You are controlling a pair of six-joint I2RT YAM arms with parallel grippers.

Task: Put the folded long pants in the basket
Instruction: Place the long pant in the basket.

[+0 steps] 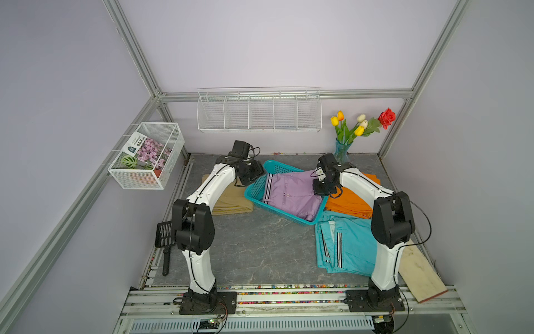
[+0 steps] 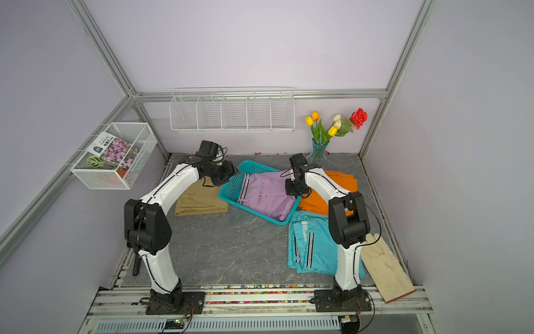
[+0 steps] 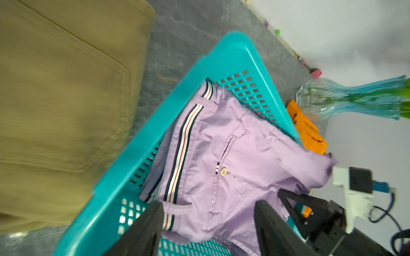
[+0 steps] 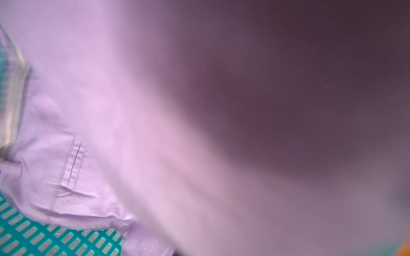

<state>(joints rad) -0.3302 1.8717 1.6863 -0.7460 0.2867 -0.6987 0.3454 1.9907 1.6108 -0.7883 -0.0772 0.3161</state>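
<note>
The turquoise basket (image 1: pixel 250 199) (image 2: pixel 224 197) (image 3: pixel 221 51) sits mid-table with the lilac pants (image 1: pixel 289 191) (image 2: pixel 265 193) (image 3: pixel 244 155) (image 4: pixel 88 110) lying inside it. Just above the pants' striped waistband end, my left gripper (image 1: pixel 254 173) (image 2: pixel 228 173) (image 3: pixel 209 204) is open and holds nothing. At the basket's right end my right gripper (image 1: pixel 319 189) (image 2: pixel 292 189) is shut on a raised edge of the lilac pants, and cloth fills its wrist view. On the table lie khaki pants (image 1: pixel 231 199) (image 3: pixel 55 88) to the left, orange pants (image 1: pixel 349 202) (image 3: pixel 306 128) to the right, and teal pants (image 1: pixel 349 245) (image 2: pixel 315 245) at the front right.
A glass vase of flowers (image 1: pixel 342 150) stands behind the basket at the back wall. A cream glove (image 2: pixel 384 266) lies at the front right edge and a black scoop (image 1: pixel 164 234) at the left edge. White wire baskets (image 1: pixel 260 112) (image 1: pixel 147 156) hang on the walls.
</note>
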